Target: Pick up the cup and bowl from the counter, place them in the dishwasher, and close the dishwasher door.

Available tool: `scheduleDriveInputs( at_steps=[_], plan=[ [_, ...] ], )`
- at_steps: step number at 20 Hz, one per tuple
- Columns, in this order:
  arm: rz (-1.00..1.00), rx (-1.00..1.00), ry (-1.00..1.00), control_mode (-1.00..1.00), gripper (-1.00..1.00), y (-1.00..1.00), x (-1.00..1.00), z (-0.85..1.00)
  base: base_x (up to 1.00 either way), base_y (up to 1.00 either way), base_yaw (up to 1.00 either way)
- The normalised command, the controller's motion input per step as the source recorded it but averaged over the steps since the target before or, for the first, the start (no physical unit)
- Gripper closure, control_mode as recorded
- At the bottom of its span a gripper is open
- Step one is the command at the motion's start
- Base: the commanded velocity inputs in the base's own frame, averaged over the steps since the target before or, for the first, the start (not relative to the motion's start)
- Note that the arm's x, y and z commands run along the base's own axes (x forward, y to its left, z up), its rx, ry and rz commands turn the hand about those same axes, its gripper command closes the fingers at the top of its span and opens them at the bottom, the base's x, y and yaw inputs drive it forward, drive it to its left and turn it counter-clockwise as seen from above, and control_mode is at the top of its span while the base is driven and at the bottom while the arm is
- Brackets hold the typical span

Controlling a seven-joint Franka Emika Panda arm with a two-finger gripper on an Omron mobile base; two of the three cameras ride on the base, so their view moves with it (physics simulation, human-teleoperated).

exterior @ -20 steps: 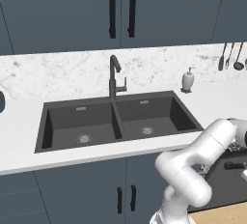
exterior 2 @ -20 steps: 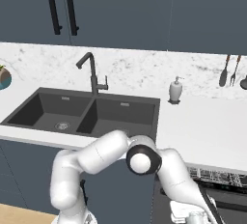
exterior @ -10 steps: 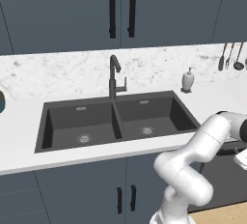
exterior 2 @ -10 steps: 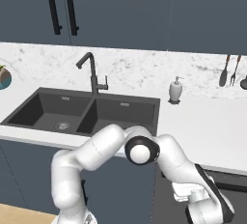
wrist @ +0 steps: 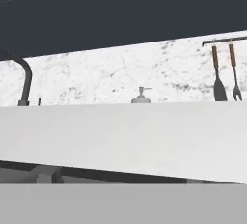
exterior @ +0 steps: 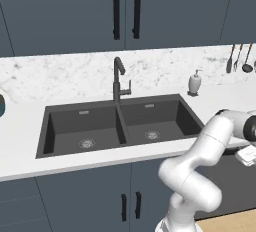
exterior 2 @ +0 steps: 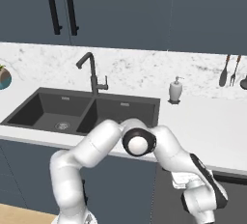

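Two base cameras show the white arm folded low in front of the desk, its elbow level with the front edge and its forearm reaching down to the right. The pincer sits at the end of that forearm, below the desk top and close in front of the dishwasher door. Its fingers cannot be made out, so the jaw spacing cannot be determined, and nothing can be seen in its grip.

The dishwasher door is a flat dark grey panel under the right part of the desk. It stands upright or close to upright, with a narrow dark gap under the desk edge. Whether it is fully latched cannot be determined. Slate-blue base cabinets with short black handles sit to its left.

On the desk, a dark double sink is set into the plain white top. A black faucet rises behind the divider between the two basins. A white soap dispenser stands to the right of the sink, near the backsplash and well apart from the faucet. A teal round vessel is cut off by the far left edge.

On the marbled backsplash, a spatula and a fork with brown handles hang side by side from a dark rail. Slate-blue upper cabinets with long black bar handles run above.
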Motion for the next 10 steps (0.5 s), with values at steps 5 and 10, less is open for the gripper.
scheduleDriveInputs(
  at_steps=[5, 10],
  plan=[
    [-0.25, 0.04, 0.00, -1.00, -1.00, 0.34, 0.98, 0.00, 0.00, 0.00, 0.00],
    [-0.24, 0.02, 0.00, -1.00, -1.00, 0.35, 0.90, 0.04, 0.00, 0.00, 0.00]
  ],
)
